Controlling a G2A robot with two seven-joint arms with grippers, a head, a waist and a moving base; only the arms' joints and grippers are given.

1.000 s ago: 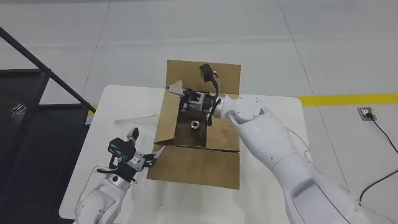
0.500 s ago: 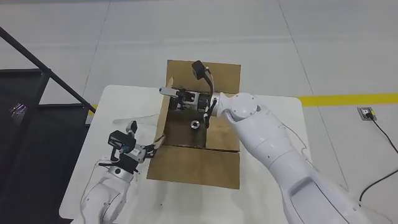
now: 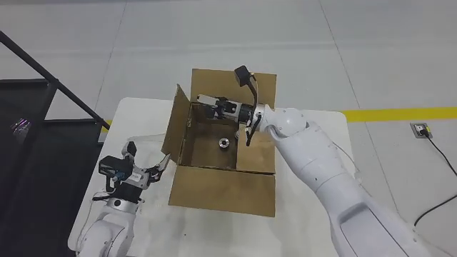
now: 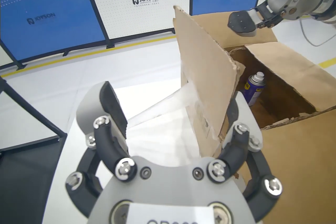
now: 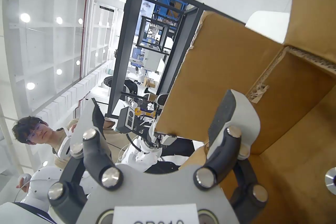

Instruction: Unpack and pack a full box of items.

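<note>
The cardboard box stands open on the white table. Its left flap stands upright. My left gripper is open at that flap's near corner, and the flap passes between its fingers close to one pad. My right gripper is open over the box's far left corner, with the flap beyond its fingertips. A blue spray can stands inside the box, seen from above as a small round top.
A strip of clear tape hangs from the left flap over the table. The front flap and back flap lie folded outward. A black frame stands beside the table's left side.
The left flap has swung from leaning over the box to standing upright. My left gripper has moved left and away from the box. My right gripper has stayed about where it was.
</note>
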